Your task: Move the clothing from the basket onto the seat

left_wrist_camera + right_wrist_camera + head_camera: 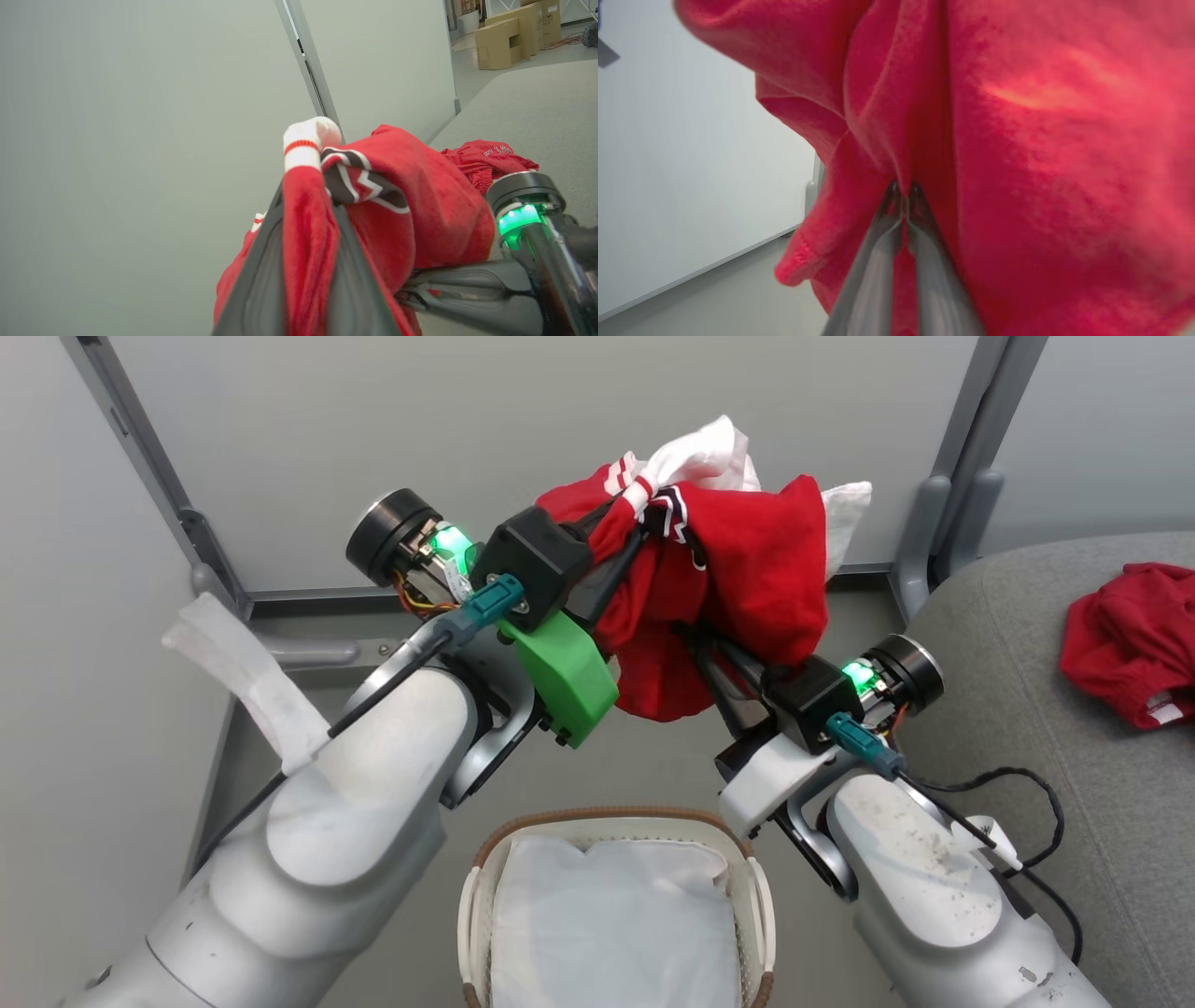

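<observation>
**Both end effectors grasp the red bundle above the basket**

The head view gives the whole layout. The clothing (pixel 747 569), a red bundle with white panels and a striped cuff, hangs in the air toward 12 o'clock. The basket (pixel 607 814) sits below it at 6 o'clock, showing its white cloth lining (pixel 607 924). The grey seat (pixel 1027 644) lies at 3 o'clock and carries a second red garment (pixel 1130 635), well apart from the bundle.

The left end effector (pixel 627 537) reaches in from 9 o'clock of the bundle and the right end effector (pixel 698 649) from 6 o'clock.

The left wrist view adds the grasp itself. The left end effector (pixel 306 196) is clenched on a strip of red cloth running between its fingers, with the white cuff just past the tips. The right end effector (pixel 406 289) enters at 4 o'clock, its tips buried under the bundle. Cardboard boxes (pixel 504 37) stand at 1 o'clock, beyond the seat (pixel 537 102).

The right wrist view is close and partly blurred. There the right end effector (pixel 903 191) is pinched on a fold of the clothing (pixel 1041 140), which drapes over it from 12 to 4 o'clock.
</observation>
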Available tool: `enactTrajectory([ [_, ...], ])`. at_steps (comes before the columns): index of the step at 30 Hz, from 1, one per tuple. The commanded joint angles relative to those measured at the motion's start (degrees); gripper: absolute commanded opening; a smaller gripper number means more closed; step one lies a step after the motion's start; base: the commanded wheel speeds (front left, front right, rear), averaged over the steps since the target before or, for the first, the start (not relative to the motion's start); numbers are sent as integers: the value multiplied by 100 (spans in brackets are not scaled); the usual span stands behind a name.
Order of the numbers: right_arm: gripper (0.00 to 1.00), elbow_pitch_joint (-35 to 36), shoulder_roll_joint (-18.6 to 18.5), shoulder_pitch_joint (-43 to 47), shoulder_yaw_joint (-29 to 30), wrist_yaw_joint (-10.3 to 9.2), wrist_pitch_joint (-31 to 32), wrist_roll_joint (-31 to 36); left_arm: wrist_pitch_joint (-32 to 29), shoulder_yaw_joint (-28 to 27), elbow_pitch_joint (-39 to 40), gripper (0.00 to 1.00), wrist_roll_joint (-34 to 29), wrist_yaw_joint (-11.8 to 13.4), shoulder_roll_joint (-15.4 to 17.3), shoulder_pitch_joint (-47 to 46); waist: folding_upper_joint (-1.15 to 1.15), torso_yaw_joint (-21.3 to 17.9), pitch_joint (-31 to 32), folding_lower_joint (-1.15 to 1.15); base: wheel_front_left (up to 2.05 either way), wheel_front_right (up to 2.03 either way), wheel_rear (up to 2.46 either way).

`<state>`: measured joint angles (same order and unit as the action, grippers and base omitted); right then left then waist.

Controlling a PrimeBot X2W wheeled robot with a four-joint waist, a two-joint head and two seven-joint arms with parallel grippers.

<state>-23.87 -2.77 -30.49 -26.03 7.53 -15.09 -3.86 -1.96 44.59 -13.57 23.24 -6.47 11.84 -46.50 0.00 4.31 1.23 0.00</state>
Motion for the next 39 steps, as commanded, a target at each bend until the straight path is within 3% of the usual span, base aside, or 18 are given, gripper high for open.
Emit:
enactTrajectory([
  [1, 0, -15, -22, -70, 54, -8, -11, 29, -21, -40, 7, 0, 53, 60, 55, 85, 0, 2, -9, 0, 0, 0, 0],
  [14, 0, 275, -22, 79, -54, -8, -11, -289, -3, -422, -323, 0, 355, 271, 454, 282, 0, -178, -112, 0, 0, 0, 0],
  [15, 0, 329, -23, 88, -42, -8, -11, -302, 7, -457, -362, 7, 377, 289, 482, 294, 0, -194, -117, 0, 0, 0, 0],
  [17, 0, 436, -21, 106, -10, -7, -11, -326, 30, -517, -449, 40, 423, 301, 533, 322, 0, -224, -131, 0, 0, 0, 0],
  [20, 0, 590, -23, 131, 40, -8, -11, -286, 99, -590, -559, 100, 496, 323, 625, 393, 0, -265, -152, 0, 0, 0, 0],
  [31, 0, 822, -21, 189, 431, -8, -13, -135, 470, -856, -572, 100, 767, 423, 864, 873, 0, -356, -273, 0, 0, 0, 0],
  [39, 0, 950, -21, 406, 1022, -8, -13, 162, 1070, -714, -327, 100, 780, 494, 769, 1673, 0, -491, -365, 0, 0, 0, 0],
])
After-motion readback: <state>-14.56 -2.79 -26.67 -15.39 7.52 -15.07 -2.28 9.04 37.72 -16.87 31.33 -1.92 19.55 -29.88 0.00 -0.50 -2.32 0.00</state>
